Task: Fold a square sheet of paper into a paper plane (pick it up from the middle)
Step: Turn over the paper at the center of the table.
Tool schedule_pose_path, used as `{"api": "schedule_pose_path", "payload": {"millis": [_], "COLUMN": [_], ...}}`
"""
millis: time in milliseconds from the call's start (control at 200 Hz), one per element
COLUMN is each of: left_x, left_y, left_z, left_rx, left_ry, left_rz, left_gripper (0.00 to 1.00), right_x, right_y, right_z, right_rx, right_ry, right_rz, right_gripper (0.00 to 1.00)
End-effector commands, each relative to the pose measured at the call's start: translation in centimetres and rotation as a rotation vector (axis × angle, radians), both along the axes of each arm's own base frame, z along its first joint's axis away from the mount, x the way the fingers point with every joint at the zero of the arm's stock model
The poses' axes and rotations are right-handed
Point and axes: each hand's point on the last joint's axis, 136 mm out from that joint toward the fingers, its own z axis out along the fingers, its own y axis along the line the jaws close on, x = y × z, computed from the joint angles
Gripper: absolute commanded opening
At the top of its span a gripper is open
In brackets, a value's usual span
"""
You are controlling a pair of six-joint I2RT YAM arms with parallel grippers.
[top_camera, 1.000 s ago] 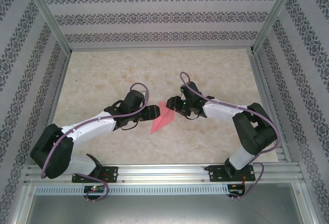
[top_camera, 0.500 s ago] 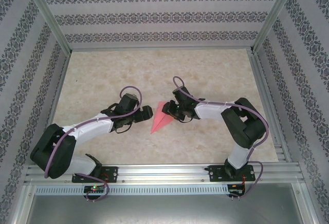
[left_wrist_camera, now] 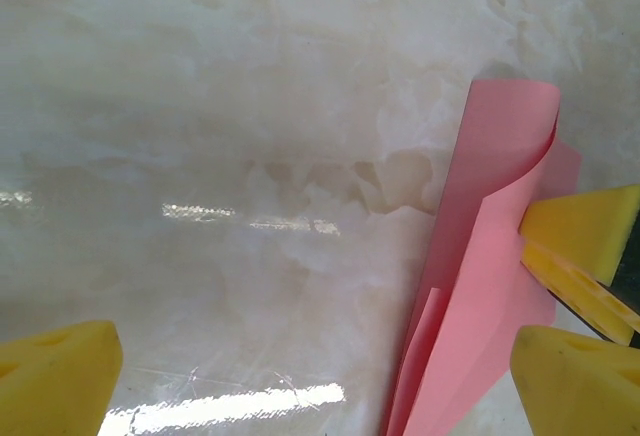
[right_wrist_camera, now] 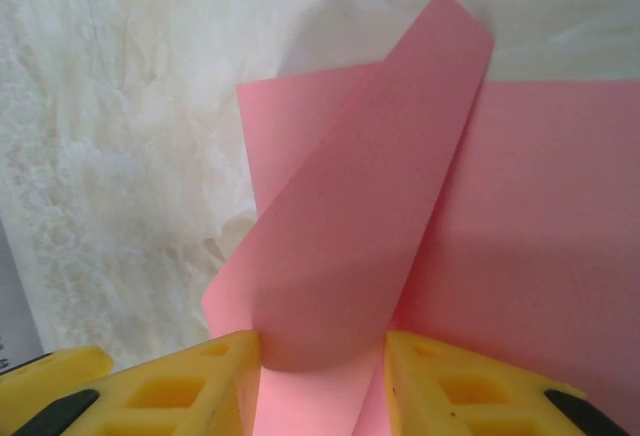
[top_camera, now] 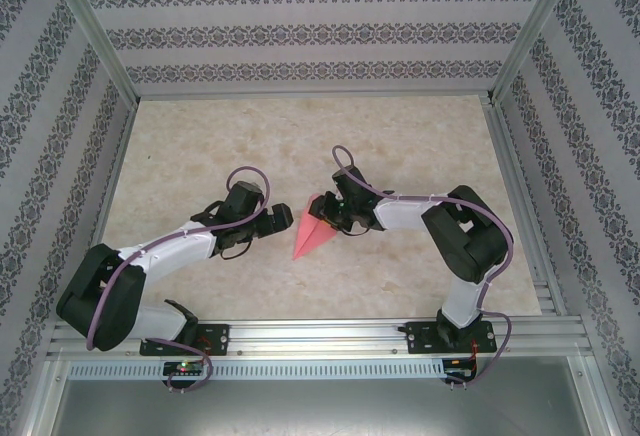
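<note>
The paper plane is a slim salmon-pink dart lying on the table's middle, its point toward the near edge. My left gripper stands open just left of it, apart from the paper. In the left wrist view the plane lies at the right, between my wide-apart yellow fingers. My right gripper is at the plane's wide far end. In the right wrist view its jaws stand partly open over a curled-up flap of the paper.
The marble-patterned tabletop has free room on every side of the paper. Patterned walls and aluminium frame posts enclose it, and a metal rail with both arm bases runs along the near edge.
My left gripper has opened wide and drawn back left, off the paper. My right gripper has shifted left onto the plane's wide end and narrowed over the flap.
</note>
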Motion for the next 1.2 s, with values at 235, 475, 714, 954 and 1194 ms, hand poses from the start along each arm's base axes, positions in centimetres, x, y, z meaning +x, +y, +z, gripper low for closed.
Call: {"api": "schedule_pose_path", "payload": {"millis": [235,475,714,954,1194], "left_x": [0.6,0.6,1.0,0.8,0.9], "left_y": [-0.4,-0.9,-0.9,-3.2,-5.3], "left_z": [0.7,0.7,3.2,6.9,12.6], "left_rx": [-0.067,-0.097,-0.296,-0.529,-0.734], "left_ry": [-0.008,0.000,-0.001,-0.043,-0.190], "left_rz": [0.016,-0.001,-0.048,-0.198,-0.327], "left_gripper": [1.00,1.00,1.00,1.00,1.00], "right_x": [-1.2,-1.1,-0.1,1.4,1.6], "right_y": [1.3,1.7,1.5,1.1,1.4], "right_z": [0.5,0.9,3.7,13.3,19.6], "right_rx": [0.147,0.178,0.245,0.462,0.618], "right_ry": [0.038,-0.013,-0.166,-0.373,-0.416], "right_rz": [-0.051,-0.022,0.022,0.144,0.248], "right_gripper": [0.39,0.28,0.04,0.02,0.03]}}
